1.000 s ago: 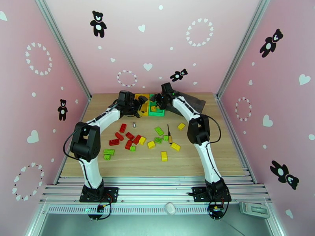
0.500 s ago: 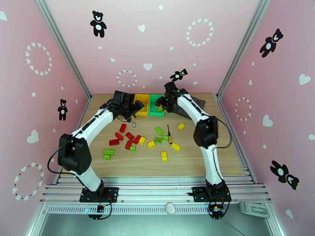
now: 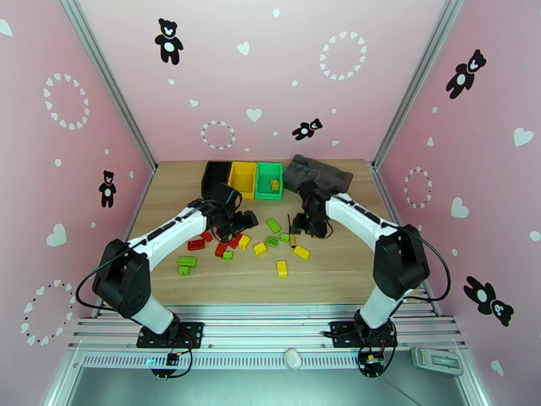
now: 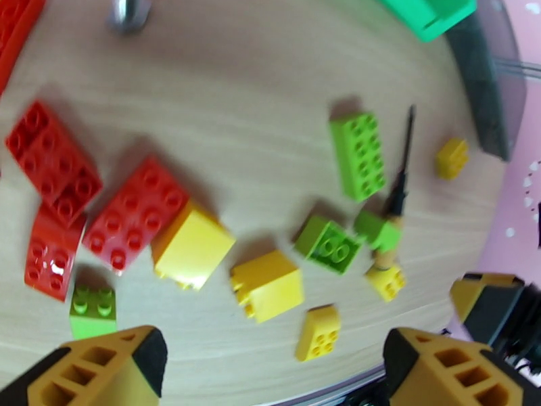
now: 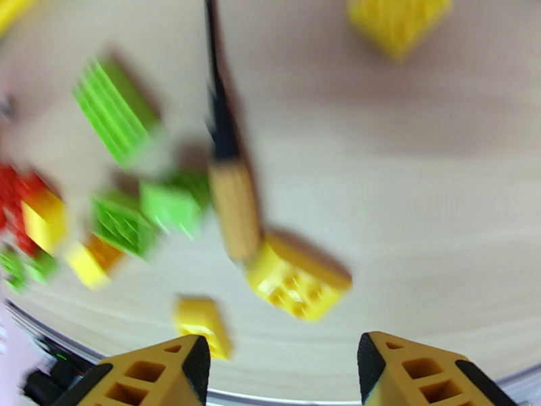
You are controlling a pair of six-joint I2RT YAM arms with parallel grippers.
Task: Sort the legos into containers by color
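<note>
Orange left end effector (image 4: 274, 352), spread wide, empty

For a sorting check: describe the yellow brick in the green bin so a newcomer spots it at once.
Three bins line the table's far edge: black, yellow, green. In the green bin, rightmost, the yellow brick lies by the right wall. Unlike the bricks loose on the wood, it sits in a bin.

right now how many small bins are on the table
3, in a row at the back: black bin left, yellow bin middle, green bin right. None seems hidden.
</note>
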